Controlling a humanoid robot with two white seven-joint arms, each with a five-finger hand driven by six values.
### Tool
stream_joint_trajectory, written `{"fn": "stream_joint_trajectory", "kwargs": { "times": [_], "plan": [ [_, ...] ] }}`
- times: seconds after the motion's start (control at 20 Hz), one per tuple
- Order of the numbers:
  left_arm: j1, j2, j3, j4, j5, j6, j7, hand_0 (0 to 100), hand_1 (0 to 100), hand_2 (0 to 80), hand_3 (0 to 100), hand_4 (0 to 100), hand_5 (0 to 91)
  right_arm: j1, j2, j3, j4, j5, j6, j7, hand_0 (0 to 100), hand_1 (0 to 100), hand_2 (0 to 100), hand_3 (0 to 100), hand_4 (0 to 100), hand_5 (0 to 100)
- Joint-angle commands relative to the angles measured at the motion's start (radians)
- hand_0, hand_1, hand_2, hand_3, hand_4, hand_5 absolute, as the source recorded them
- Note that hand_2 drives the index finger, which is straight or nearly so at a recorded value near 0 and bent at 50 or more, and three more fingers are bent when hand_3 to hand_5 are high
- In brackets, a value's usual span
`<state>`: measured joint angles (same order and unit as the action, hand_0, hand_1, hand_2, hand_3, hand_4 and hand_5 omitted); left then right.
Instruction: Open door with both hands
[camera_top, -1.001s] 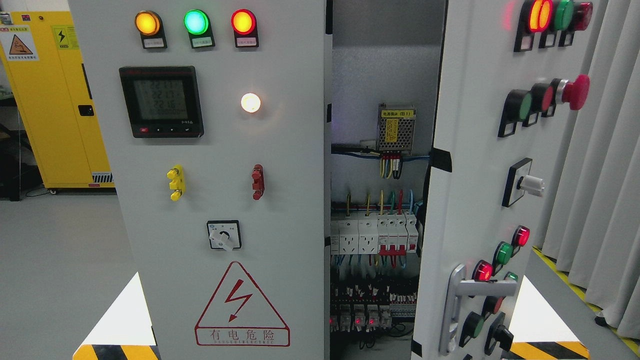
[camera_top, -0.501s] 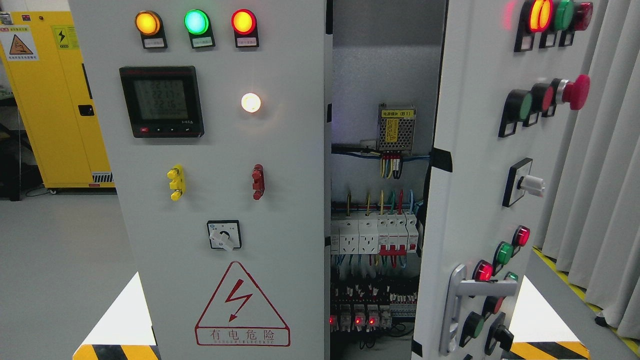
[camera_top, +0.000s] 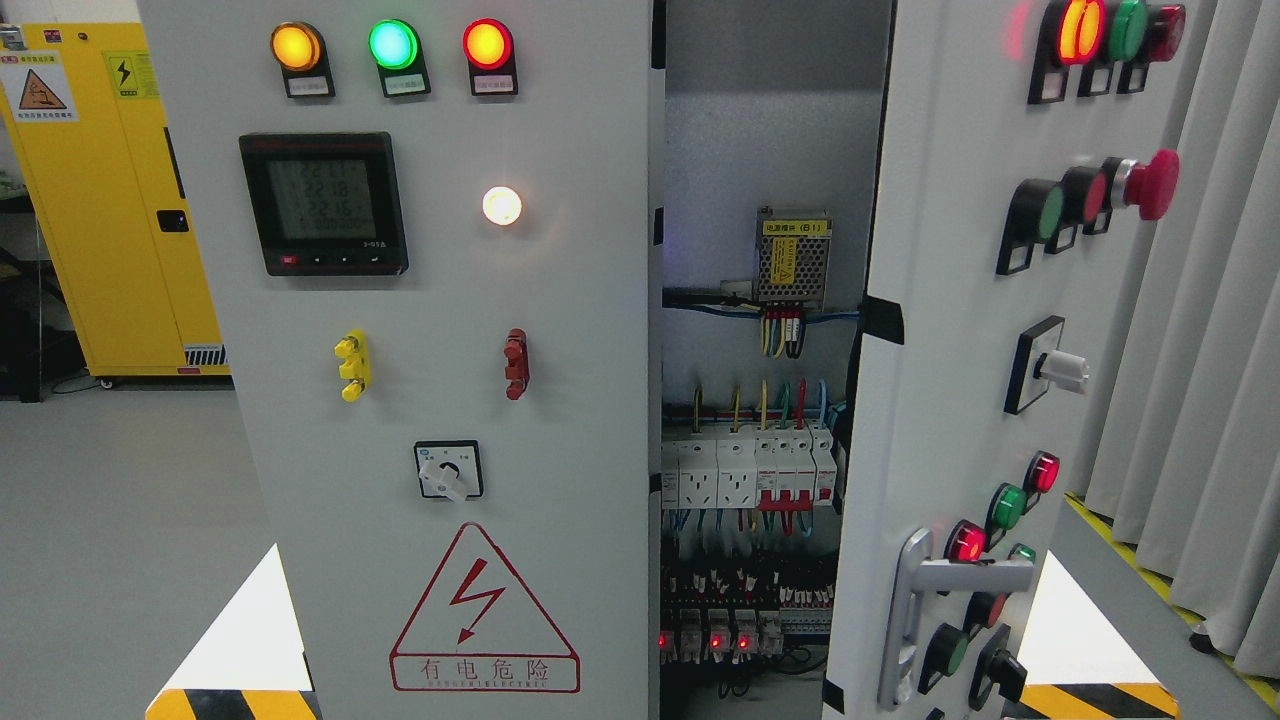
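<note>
Neither of my hands shows anywhere in the frame, so I cannot tell whether they are open or closed, nor whether they touch anything.

The right door (camera_top: 950, 330) fills the right third of the frame. It is tall, long axis vertical, and stands swung open toward me, its face angled off to the right and its free edge toward the centre. Low on that edge sits a silver handle (camera_top: 925, 600), its bar lying level. Red, green and orange lamps and a red mushroom button (camera_top: 1150, 183) stud the door's face.

The left door (camera_top: 430, 360) takes the left-centre of the frame, upright and facing me squarely, flush with the cabinet. It carries three lamps at top, a black meter (camera_top: 322, 203), a lit white lamp, a yellow and a red terminal, a rotary switch (camera_top: 447, 471) and a red warning triangle (camera_top: 484, 612) at the bottom.

Between the doors the cabinet interior (camera_top: 760, 120) shows: a small power supply (camera_top: 792, 256), coloured wires, and a row of breakers (camera_top: 747, 475) below.

A yellow cabinet (camera_top: 100, 200) stands at upper left; grey curtains (camera_top: 1210, 330) hang at far right.
</note>
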<state>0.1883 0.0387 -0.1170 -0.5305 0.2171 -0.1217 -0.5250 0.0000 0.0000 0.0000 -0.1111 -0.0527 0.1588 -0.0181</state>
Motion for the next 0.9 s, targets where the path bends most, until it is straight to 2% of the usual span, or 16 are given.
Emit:
{"fn": "stream_joint_trajectory", "kwargs": {
  "times": [0.0, 0.1, 0.25, 0.35, 0.5, 0.55, 0.7, 0.8, 0.85],
  "plan": [
    [0.072, 0.131, -0.007, -0.611, 0.008, -0.004, -0.116, 12, 56, 0.0, 0, 0, 0.0, 0.000, -0.009, 0.032, -0.001, 0.002, 0.007, 0.000, 0, 50, 4, 0, 0, 0],
    [0.088, 0.191, -0.007, -0.805, 0.043, -0.004, -0.116, 12, 56, 0.0, 0, 0, 0.0, 0.000, -0.009, 0.040, 0.001, 0.002, 0.007, -0.002, 0, 50, 4, 0, 0, 0],
    [0.089, 0.294, -0.013, -1.035, 0.149, -0.003, -0.116, 12, 56, 0.0, 0, 0, 0.0, 0.000, -0.008, 0.041, 0.001, 0.004, 0.008, 0.000, 0, 50, 4, 0, 0, 0],
    [0.085, 0.367, -0.026, -1.140, 0.206, -0.004, -0.141, 12, 56, 0.0, 0, 0, 0.0, 0.000, -0.009, 0.041, 0.001, 0.004, 0.008, 0.000, 0, 50, 4, 0, 0, 0],
    [0.063, 0.453, -0.047, -1.203, 0.345, -0.004, -0.236, 12, 56, 0.0, 0, 0, 0.0, 0.000, -0.009, 0.061, 0.002, 0.004, 0.008, 0.000, 0, 50, 4, 0, 0, 0],
    [0.047, 0.473, -0.061, -1.214, 0.387, -0.004, -0.253, 12, 56, 0.0, 0, 0, 0.0, -0.002, -0.009, 0.077, 0.001, 0.004, 0.008, 0.000, 0, 50, 4, 0, 0, 0],
    [-0.015, 0.558, -0.114, -1.256, 0.424, -0.004, -0.254, 12, 56, 0.0, 0, 0, 0.0, -0.003, -0.008, 0.094, 0.002, 0.004, 0.008, 0.000, 0, 50, 4, 0, 0, 0],
    [-0.058, 0.605, -0.148, -1.273, 0.478, -0.004, -0.263, 12, 56, 0.0, 0, 0, 0.0, -0.003, -0.008, 0.095, 0.002, 0.004, 0.007, 0.000, 0, 50, 4, 0, 0, 0],
    [-0.084, 0.624, -0.167, -1.280, 0.505, -0.004, -0.285, 12, 56, 0.0, 0, 0, 0.0, -0.002, -0.009, 0.094, 0.002, 0.002, 0.004, 0.000, 0, 50, 4, 0, 0, 0]
  ]
}}
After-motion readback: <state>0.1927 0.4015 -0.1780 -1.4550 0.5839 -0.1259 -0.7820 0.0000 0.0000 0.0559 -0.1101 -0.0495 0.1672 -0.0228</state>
